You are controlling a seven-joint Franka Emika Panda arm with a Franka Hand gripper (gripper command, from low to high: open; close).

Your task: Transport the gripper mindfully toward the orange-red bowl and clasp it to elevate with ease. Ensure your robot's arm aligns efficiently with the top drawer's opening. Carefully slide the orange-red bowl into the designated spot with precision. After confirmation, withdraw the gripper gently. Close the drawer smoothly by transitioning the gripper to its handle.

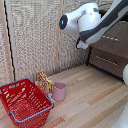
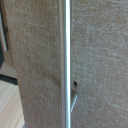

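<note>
The robot's arm (image 1: pixel 95 20) reaches in from the exterior view's right, and its end sits just in front of the dark brown dresser. A white boxy piece at that end looks like the gripper (image 1: pixel 82 44); its fingers are hidden. The wrist view is filled by the brown front of the top drawer (image 2: pixel 35 60), also visible in the exterior view (image 1: pixel 118 36). The slim silver handle (image 2: pixel 65 50) runs across the wrist view very close to the camera. No fingers show there. The orange-red bowl is out of view.
A large red plastic basket (image 1: pixel 22 102) stands on the wooden floor at the exterior view's lower left. A pink cup (image 1: pixel 59 91) and a yellow-orange package (image 1: pixel 44 81) stand beside it. A woven screen (image 1: pixel 35 35) forms the back wall. A lower drawer (image 1: pixel 107 61) sits under the top one.
</note>
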